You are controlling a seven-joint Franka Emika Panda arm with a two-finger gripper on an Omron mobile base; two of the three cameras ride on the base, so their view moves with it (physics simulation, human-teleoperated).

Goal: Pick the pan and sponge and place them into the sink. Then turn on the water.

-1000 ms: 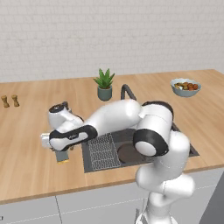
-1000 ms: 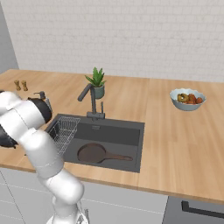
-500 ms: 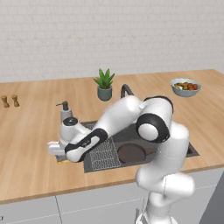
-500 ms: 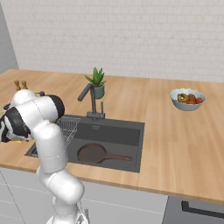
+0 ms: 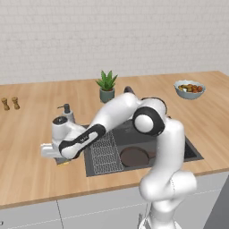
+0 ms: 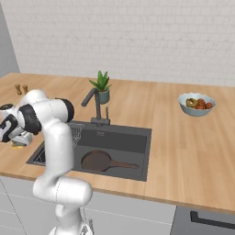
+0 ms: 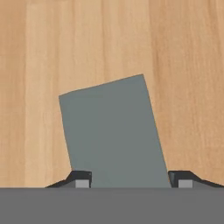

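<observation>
The sponge (image 7: 111,135) lies on the wooden counter just left of the sink (image 5: 147,134), its grey top facing the hand view. My gripper (image 7: 130,180) is down over it, with the left dark fingertip over its top and the right one at its edge. From the left base view only a yellow sliver of the sponge (image 5: 64,162) shows under the gripper (image 5: 60,157). The same sliver of sponge (image 6: 18,145) peeks out below the gripper (image 6: 17,139) in the right base view. The dark brown pan (image 5: 134,156) rests on the floor of the sink (image 6: 119,140), and the pan (image 6: 96,160) has its handle pointing right. No water runs from the faucet (image 6: 94,98).
A wire rack (image 5: 103,152) fills the sink's left part. A soap dispenser (image 5: 67,112) stands close behind the hand. A potted plant (image 5: 106,87) sits behind the faucet, a fruit bowl (image 5: 189,88) at the far right, two small shakers (image 5: 10,103) at the far left.
The arm swung down to the counter left of the sink, and the jaws are still open over the sponge.
</observation>
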